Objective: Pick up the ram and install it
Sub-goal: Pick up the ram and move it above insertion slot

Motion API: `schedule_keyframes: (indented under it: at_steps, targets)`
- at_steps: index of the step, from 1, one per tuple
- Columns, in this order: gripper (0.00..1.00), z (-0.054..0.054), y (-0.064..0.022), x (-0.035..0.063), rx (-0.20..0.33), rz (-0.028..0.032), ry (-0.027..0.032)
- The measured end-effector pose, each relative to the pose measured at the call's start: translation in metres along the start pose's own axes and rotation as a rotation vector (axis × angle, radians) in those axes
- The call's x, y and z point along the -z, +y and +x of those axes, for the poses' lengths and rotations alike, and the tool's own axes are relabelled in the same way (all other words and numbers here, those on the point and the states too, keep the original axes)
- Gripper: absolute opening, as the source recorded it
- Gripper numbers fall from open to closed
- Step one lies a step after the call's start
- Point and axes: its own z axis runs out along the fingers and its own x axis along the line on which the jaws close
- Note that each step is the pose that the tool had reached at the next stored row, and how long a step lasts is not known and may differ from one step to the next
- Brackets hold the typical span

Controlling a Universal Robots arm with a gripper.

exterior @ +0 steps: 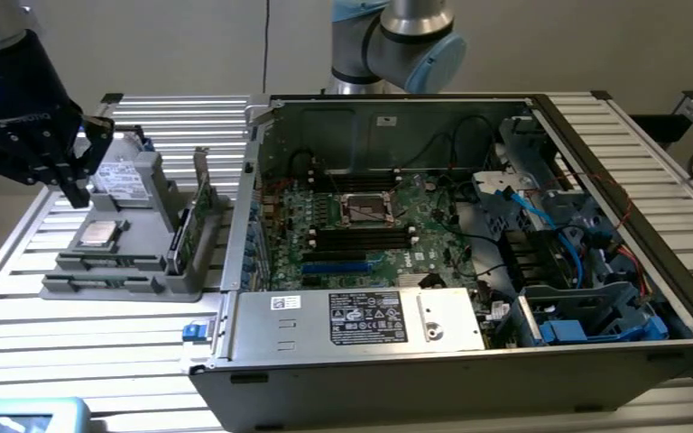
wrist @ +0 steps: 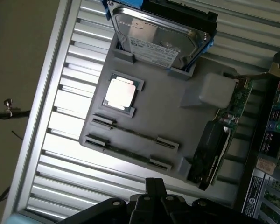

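Slatted aluminium worktop (exterior: 118, 343) carries everything: grey parts tray (exterior: 184, 287) at the exterior view's left, open PC case (exterior: 443, 379) at its right.

Hand (exterior: 73, 191) hangs tip-down over the tray's far end, just beside the hard drive (exterior: 124, 176), on the exterior view's left of it. The hand is shut, with nothing in it.

Ram (wrist: 130, 132) is a thin greenish strip standing on edge in a long holder row with clips at both ends. There are 2 such rows, parallel and just beside each other, along the tray edge opposite the hard drive. The ram is in the row nearer the CPU (wrist: 120, 92), and the 2nd row shows a similar strip.

CPU lies flat in its pocket between the hard drive and the ram rows. So the ram sits well apart from the hand, on the far side of the CPU, with no contact.

Hard drive stands tilted in a blue-edged cradle. Expansion card (wrist: 214, 149), a green board with a black cooler, stands on edge at the tray side toward the case.

Inside the case the motherboard (exterior: 359, 216) is exposed, with black memory slots (exterior: 359, 241) on both sides of the CPU socket (exterior: 368, 209). Labelled silver power supply (exterior: 359, 320) sits at the near side, and blue cables (exterior: 540, 212) run at the exterior view's right. Arm's blue-capped joint (exterior: 401, 45) stands behind the case.
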Motion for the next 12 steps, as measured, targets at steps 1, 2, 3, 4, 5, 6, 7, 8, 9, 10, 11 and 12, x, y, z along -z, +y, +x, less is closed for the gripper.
schedule_keyframes:
  at_steps: [1,2,3,4,5,6,7,8,9,10,11,12]
  targets:
    - [0.11,0.0,0.0,-0.0003,0.017,-0.0002,-0.0003]
    - [0.11,0.0001,0.0,-0.0005,0.035,-0.0006,-0.0005]
    - [0.11,0.0001,0.0001,-0.0008,0.054,-0.0009,-0.0008]
    - [0.11,0.0001,0.0001,-0.001,0.072,-0.0012,-0.0011]
    - [0.11,0.0001,0.0001,-0.0012,0.09,-0.0014,-0.0014]
    - [0.11,0.0001,0.0001,-0.0014,0.108,-0.0016,-0.0017]
    - [0.11,0.0001,0.0001,-0.0016,0.126,-0.0018,-0.0019]
    - [0.11,0.0001,0.0001,-0.0018,0.146,-0.002,-0.0022]
    - [0.11,0.0001,0.0001,-0.0019,0.162,-0.0023,-0.0024]
    - [0.11,0.0001,0.0001,-0.0021,0.182,-0.0026,-0.0028]
    - [0.11,0.0001,0.0001,-0.0022,0.2,-0.0028,-0.0031]
    - [0.11,0.0001,0.0001,-0.0024,0.218,-0.003,-0.0033]
